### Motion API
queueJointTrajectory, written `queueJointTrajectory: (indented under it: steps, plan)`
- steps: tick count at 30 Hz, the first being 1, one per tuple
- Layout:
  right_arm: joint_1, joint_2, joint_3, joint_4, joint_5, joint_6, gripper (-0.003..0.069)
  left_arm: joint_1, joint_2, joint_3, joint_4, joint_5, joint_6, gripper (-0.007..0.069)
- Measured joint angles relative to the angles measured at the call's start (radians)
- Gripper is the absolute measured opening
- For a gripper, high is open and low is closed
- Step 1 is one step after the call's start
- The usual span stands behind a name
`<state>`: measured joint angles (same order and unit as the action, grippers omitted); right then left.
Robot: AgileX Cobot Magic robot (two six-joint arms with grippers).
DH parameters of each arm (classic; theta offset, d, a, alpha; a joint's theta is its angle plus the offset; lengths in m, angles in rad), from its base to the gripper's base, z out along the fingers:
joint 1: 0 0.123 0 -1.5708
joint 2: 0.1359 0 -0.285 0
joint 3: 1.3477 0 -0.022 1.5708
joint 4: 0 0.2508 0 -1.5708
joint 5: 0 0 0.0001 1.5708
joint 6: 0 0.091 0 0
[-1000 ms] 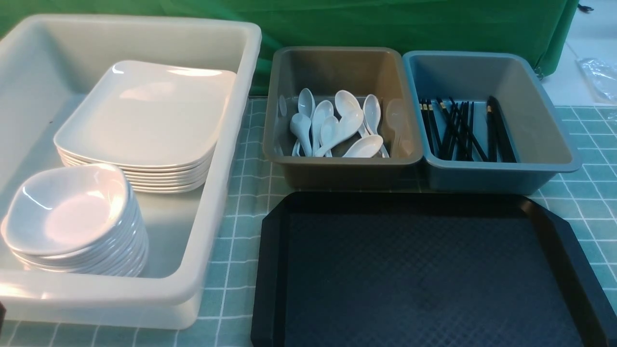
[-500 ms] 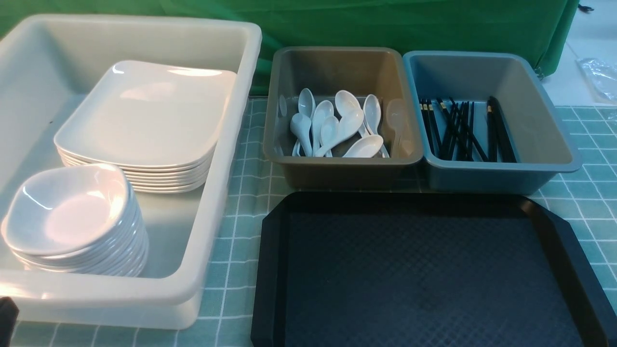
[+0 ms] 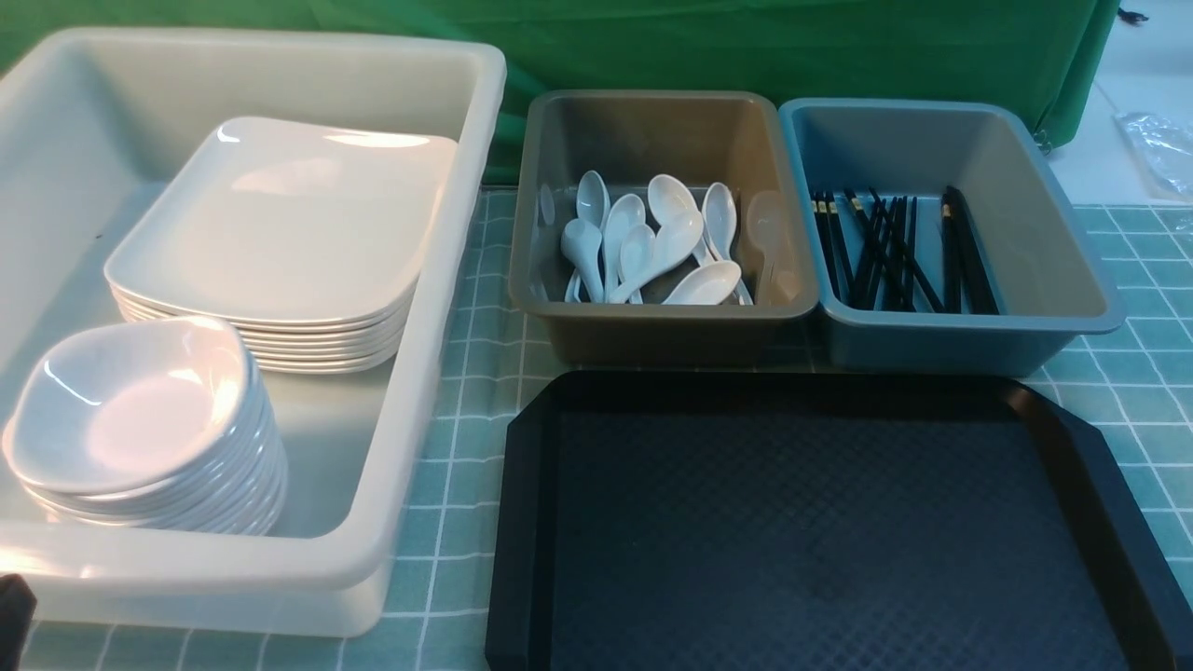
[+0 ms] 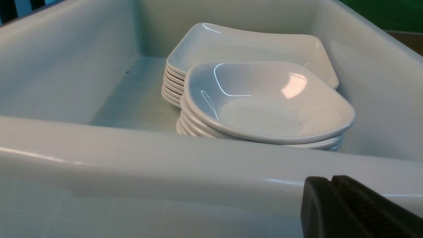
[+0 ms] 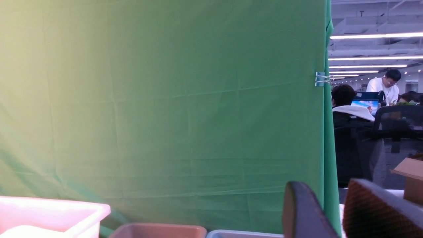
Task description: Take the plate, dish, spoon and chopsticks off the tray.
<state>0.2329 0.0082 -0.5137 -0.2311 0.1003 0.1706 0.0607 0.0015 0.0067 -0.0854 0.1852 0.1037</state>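
Tray: black, cut-off corners, diamond-textured floor bare; lies on the teal checked cloth at the near side of the scene. All places below are given from the tray.

Plate: top of a stack of large white rectangular plates, inside the white tub to the tray's left, toward the tub's far end. In the left wrist view the same stack sits behind the dishes.

Dish: top of a stack of small squarish white dishes, same tub, at its near end; touching the plate stack or just beside it, I cannot tell which. Also seen close in the left wrist view.

Spoons: a loose heap of white soup spoons in the grey bin, just beyond the tray's far edge, left half.

Chopsticks: black sticks with gold bands, in the blue bin, beyond the tray's far edge, right half. The two bins touch side by side.

Left gripper: low, outside the tub's near wall, left of the tray; its dark fingers pressed together, nothing between them. Front view catches only a dark sliver.

Right gripper: raised, facing the green backdrop; fingers parted, holding nothing.
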Motion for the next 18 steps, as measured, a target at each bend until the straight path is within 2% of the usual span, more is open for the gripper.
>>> queueJointTrajectory:
  steps: [3,7,9,13,16,18]
  plan:
    - [-0.008,-0.008,0.018,0.0,0.004,-0.007,0.0239,0.0,0.0,0.0,0.003,-0.001,0.0,0.0017]
    - [-0.072,-0.011,0.076,0.0,0.006,-0.006,0.024,0.0,0.0,0.0,0.002,-0.001,0.0,0.0017]
    - [-0.137,-0.01,0.175,0.0,0.011,-0.006,0.024,0.0,0.0,0.0,0.002,-0.001,0.0,0.0017]
    - [-0.202,-0.008,0.348,0.0,0.011,-0.013,0.024,0.0,0.0,0.0,0.002,-0.001,0.0,0.0017]
    - [-0.226,-0.008,0.481,0.0,0.016,-0.027,0.024,0.0,0.0,0.0,0.002,-0.001,0.0,0.0017]
    - [-0.23,-0.008,0.514,0.0,0.075,-0.034,0.024,0.0,0.0,0.0,0.002,0.0,0.0,0.0017]
